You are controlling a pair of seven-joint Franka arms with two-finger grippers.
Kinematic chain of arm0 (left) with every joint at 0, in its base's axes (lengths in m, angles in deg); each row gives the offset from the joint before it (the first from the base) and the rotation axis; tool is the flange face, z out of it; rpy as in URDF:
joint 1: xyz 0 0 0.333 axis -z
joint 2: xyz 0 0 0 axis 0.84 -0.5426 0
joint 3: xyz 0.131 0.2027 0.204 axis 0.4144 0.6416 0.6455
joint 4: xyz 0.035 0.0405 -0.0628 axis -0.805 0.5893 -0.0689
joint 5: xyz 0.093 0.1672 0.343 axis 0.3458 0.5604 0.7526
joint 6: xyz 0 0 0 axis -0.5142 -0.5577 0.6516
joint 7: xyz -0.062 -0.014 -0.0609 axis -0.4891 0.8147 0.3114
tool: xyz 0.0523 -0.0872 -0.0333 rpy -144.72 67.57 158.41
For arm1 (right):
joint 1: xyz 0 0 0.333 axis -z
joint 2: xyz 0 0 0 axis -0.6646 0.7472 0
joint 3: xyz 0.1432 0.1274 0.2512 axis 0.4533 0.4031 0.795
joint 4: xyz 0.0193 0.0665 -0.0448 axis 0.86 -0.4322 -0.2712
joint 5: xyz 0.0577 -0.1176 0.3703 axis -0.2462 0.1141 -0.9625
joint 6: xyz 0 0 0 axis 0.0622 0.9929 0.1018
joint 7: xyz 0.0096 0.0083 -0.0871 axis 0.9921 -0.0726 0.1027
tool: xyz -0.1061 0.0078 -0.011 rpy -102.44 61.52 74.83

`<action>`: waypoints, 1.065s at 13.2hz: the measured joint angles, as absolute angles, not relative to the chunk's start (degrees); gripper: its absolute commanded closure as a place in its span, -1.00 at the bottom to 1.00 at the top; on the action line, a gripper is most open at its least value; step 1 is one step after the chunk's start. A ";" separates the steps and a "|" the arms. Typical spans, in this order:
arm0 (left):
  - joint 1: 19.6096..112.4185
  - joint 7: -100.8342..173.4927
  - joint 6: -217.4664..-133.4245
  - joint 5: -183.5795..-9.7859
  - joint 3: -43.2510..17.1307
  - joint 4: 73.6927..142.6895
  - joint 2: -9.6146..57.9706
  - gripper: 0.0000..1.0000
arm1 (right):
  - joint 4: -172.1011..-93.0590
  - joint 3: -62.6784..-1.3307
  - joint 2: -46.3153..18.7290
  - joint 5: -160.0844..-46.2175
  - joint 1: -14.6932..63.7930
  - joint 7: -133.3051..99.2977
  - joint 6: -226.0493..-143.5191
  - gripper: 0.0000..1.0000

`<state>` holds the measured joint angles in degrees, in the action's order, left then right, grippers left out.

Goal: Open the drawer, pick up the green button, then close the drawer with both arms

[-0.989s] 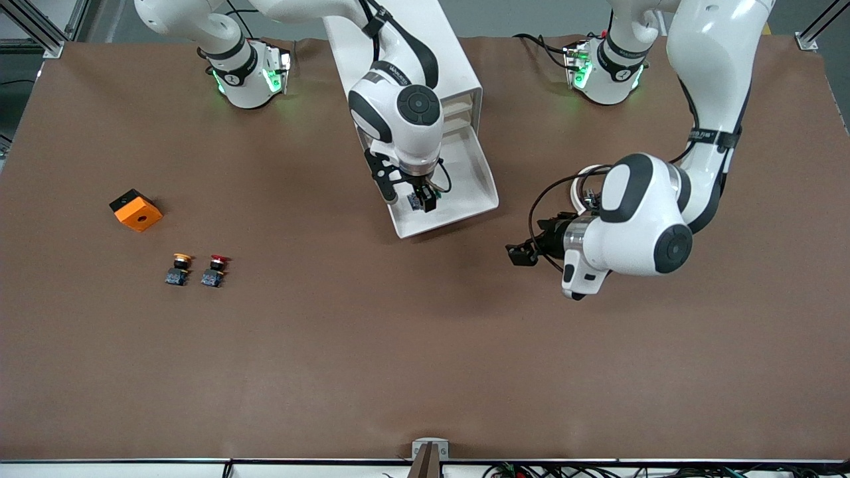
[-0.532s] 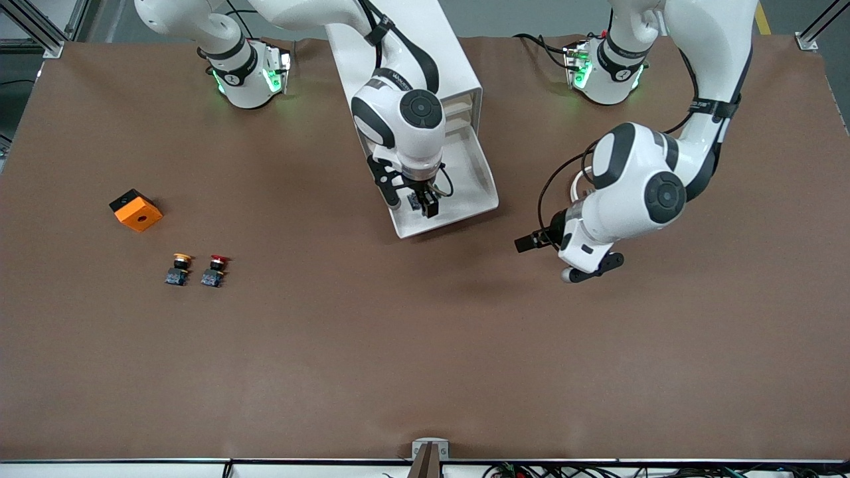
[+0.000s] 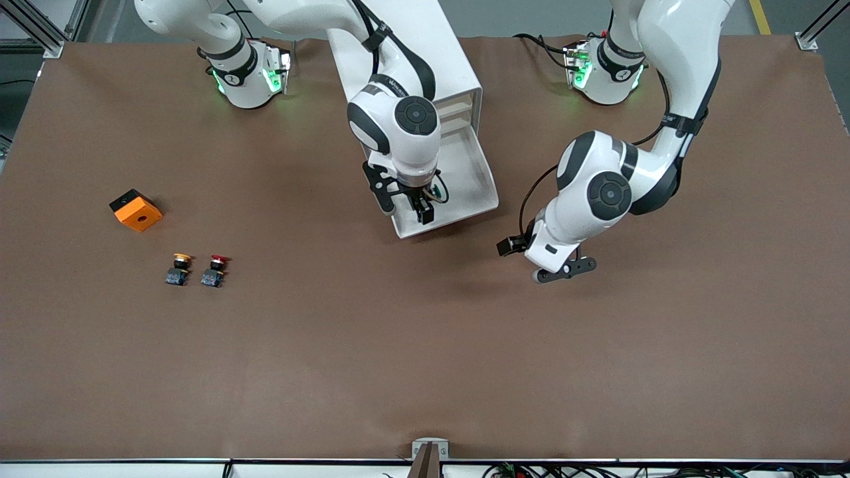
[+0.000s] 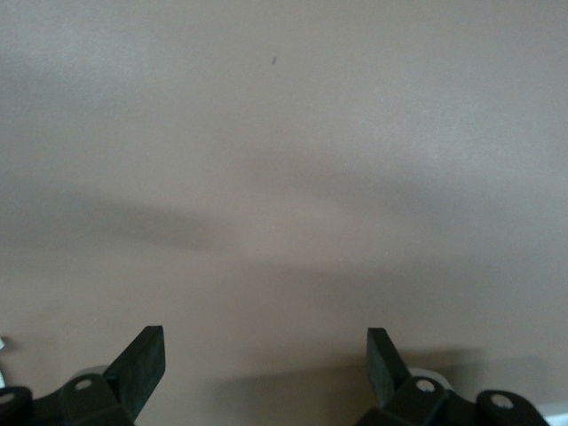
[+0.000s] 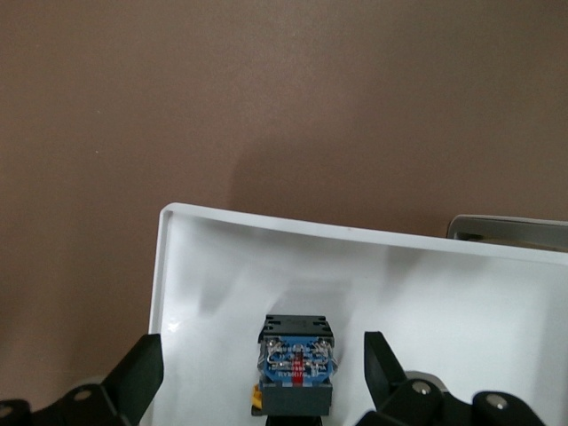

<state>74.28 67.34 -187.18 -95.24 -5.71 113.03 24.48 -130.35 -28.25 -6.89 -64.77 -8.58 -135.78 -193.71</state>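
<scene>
While the drawer (image 3: 458, 179) stands pulled out of the white cabinet (image 3: 425, 53), the step in hand looks like the pick. The right gripper (image 3: 410, 207) hangs above the drawer with its jaws spread wide and nothing held. It should come straight down and close squarely on the button's dark body (not on the drawer wall, which runs close beside one finger). In the right wrist view the button (image 5: 295, 361) lies on the drawer floor between the two fingers (image 5: 133, 382), blue base showing, touching neither. The left gripper (image 3: 531, 260) waits over bare table toward the left arm's end, jaws open and empty, near the drawer's front for the closing push.
</scene>
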 measured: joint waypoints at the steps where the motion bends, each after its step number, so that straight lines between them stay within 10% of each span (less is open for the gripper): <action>1: 74.94 68.69 -187.21 -94.55 -5.71 112.08 23.59 -1.00 | -130.35 -28.30 -6.87 -64.77 -8.52 -135.50 -193.71 -1.00; 14: 75.68 70.42 -187.24 -93.56 -5.69 110.75 22.03 -1.00 | -130.35 -28.08 -4.52 -64.77 -8.48 -134.95 -195.55 -0.98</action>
<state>75.68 70.42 -187.24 -93.56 -5.69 110.75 22.03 -130.35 -28.08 -4.52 -64.77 -8.48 -134.95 -195.55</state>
